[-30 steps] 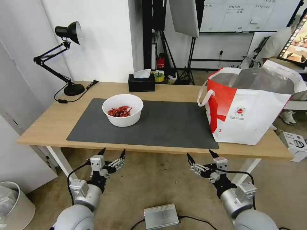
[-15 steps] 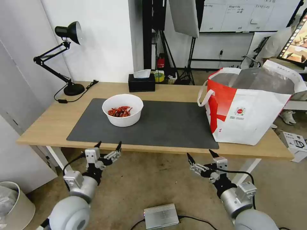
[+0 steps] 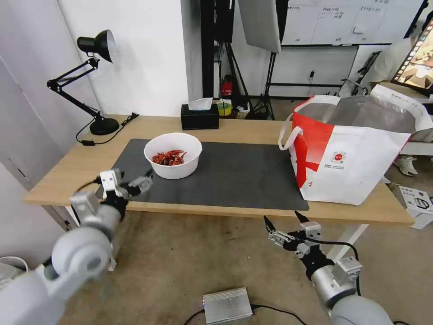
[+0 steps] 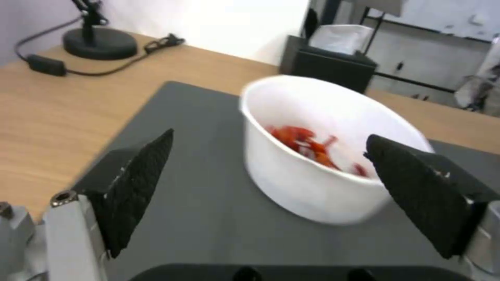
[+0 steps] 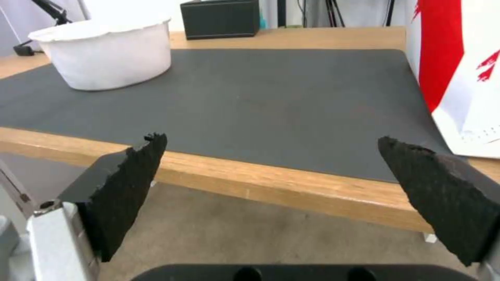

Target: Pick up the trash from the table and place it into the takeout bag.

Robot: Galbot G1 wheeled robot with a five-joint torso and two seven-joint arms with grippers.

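Raised from in front of the table edge a second ago, the left gripper (image 3: 134, 178) now hovers over the near-left corner of the mat (image 3: 234, 176), just short of the bowl (image 3: 172, 155). Its fingers (image 4: 138, 183) are spread wide with nothing between them, and in the left wrist view the bowl (image 4: 323, 164) sits ahead of the gap, apart from both fingers.

Right gripper (image 3: 286, 220) has not shifted: it hangs just in front of the front edge of the table (image 3: 67, 174), fingers (image 5: 125, 183) wide apart and empty, pointing at the mat (image 5: 271, 97) with the bag's (image 5: 458, 70) red-and-white wall on one side.

The bowl stands upright on the left half of the mat, red chilli scraps (image 3: 169, 157) in its bottom. The bag (image 3: 356, 149) stands open at the table's right end, well apart from the bowl, its corner overlapping the mat's right edge. Behind the bowl, a black tissue box (image 3: 200, 116) sits near the far edge, and a black lamp (image 3: 97, 45) stands at the far-left corner.
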